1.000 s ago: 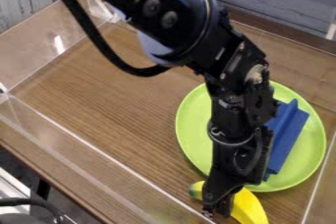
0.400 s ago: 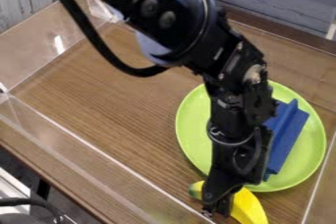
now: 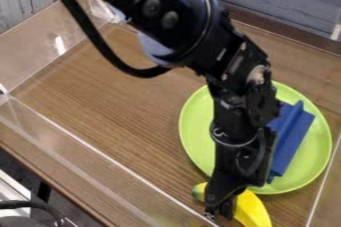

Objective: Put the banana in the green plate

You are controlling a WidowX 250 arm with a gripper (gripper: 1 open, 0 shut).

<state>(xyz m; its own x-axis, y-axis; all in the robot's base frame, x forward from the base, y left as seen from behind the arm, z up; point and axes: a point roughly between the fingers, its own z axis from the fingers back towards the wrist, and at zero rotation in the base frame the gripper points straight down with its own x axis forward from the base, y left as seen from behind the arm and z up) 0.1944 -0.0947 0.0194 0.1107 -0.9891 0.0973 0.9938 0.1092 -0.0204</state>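
Observation:
A small yellow banana (image 3: 245, 209) lies on the wooden table at the bottom edge of the camera view, just in front of the green plate (image 3: 202, 131). My gripper (image 3: 221, 197) points straight down and is shut on the banana's left end, whose tip shows to the left of the fingers. The black arm (image 3: 200, 42) reaches in from the top left and covers the middle of the plate.
A blue ridged block (image 3: 292, 136) lies on the right half of the plate. Clear plastic walls (image 3: 80, 161) fence the wooden table (image 3: 107, 92) at the left and front.

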